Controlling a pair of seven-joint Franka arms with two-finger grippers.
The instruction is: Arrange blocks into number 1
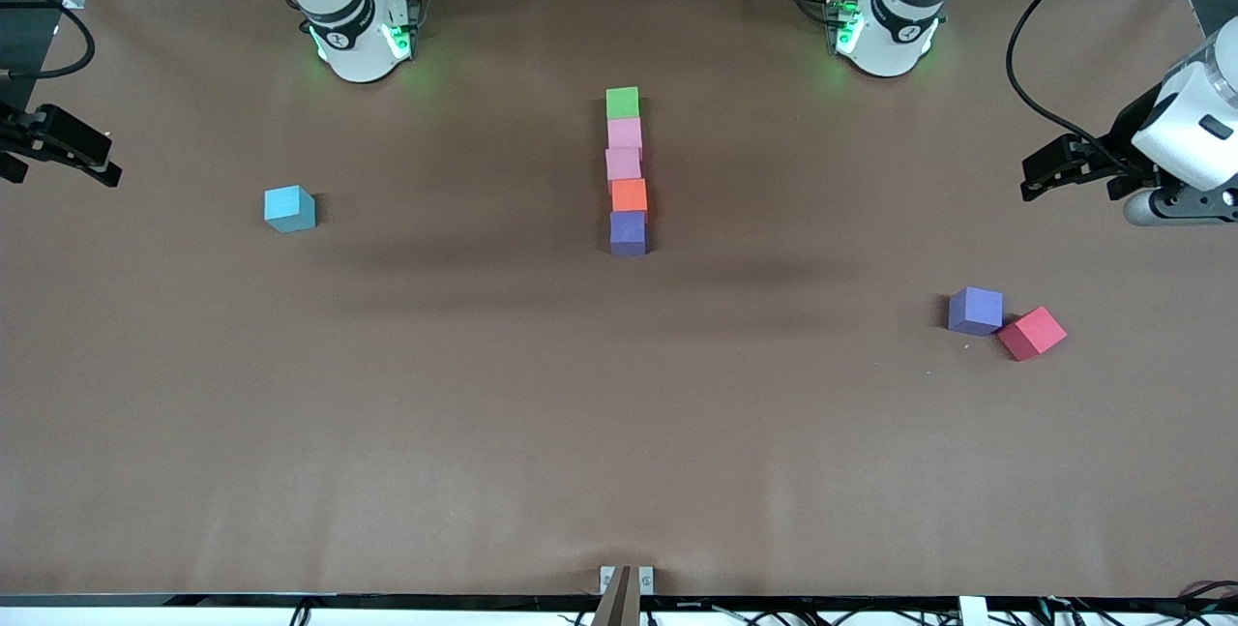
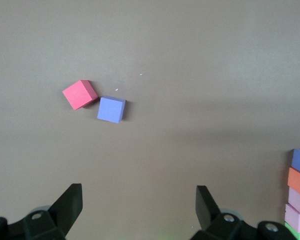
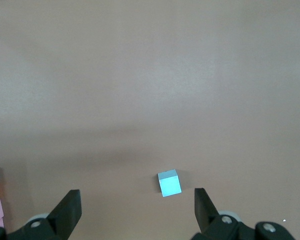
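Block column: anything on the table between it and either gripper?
Nothing visible. The column, green down to purple, stands alone mid-table. The light blue cube sits off toward the right gripper; a spare purple cube touching a red cube lies nearer the camera than the left gripper. Both jaws open.

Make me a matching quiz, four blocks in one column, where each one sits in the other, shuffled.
Things:
1. green block
2. light blue block
3. red block
4. orange block

Places:
A. touching a lone purple block, toward the left arm's end
B. alone, toward the right arm's end
C. the line's end farthest from the front camera
D. in the line, between a pink block and a purple one

Pairs: 1-C, 2-B, 3-A, 4-D
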